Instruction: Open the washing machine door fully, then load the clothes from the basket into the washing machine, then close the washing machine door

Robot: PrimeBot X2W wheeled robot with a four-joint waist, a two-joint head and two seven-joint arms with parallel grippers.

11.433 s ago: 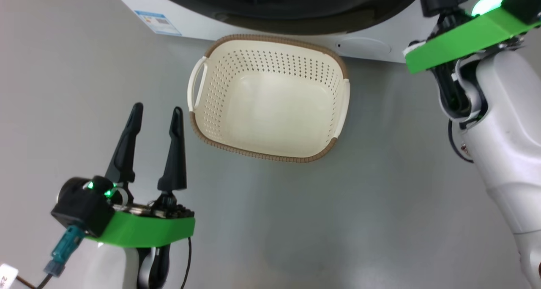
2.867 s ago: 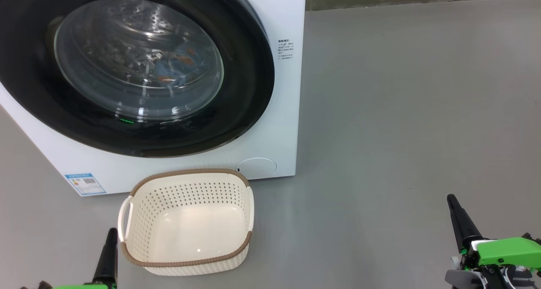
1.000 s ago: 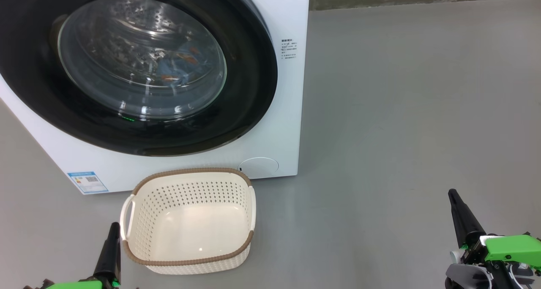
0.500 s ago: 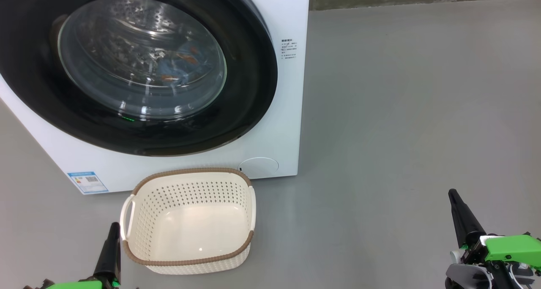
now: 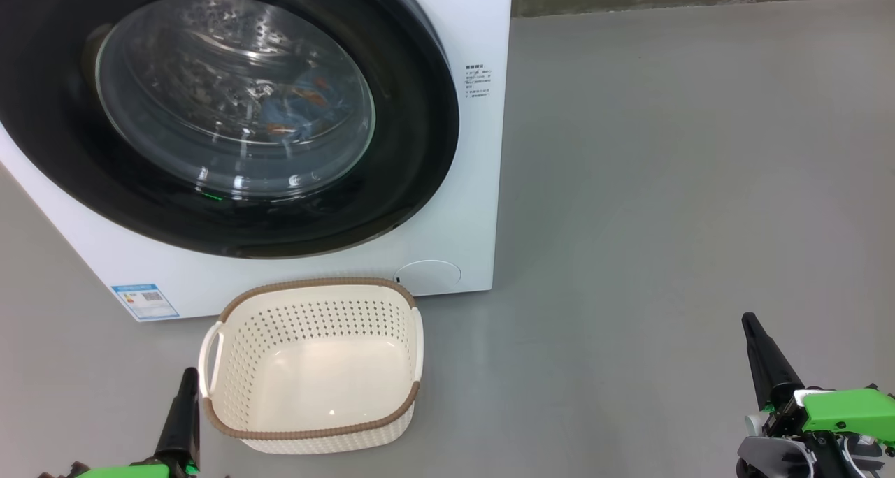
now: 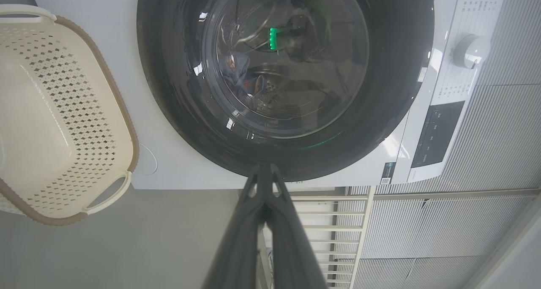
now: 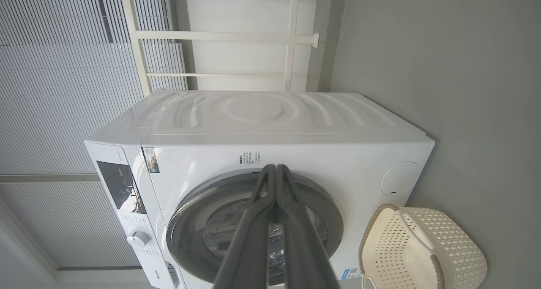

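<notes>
Here, upper left: closed door (image 5: 419,149), clothes (image 5: 301,107) behind its glass; lower left: empty basket (image 5: 314,432); left gripper (image 6: 264,169), right gripper (image 7: 275,167) pinched together, holding nothing.

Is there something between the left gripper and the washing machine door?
Nothing visible. The empty basket stands beside the left gripper, not between it and the closed door.

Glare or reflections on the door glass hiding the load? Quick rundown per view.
Head view: white highlights streak the washing machine door, but the clothes read through the glass. Left wrist view: a green light reflection sits on the glass, and the clothes look dim but visible. Right wrist view: the shut right gripper crosses the glass and blocks part of it.
</notes>
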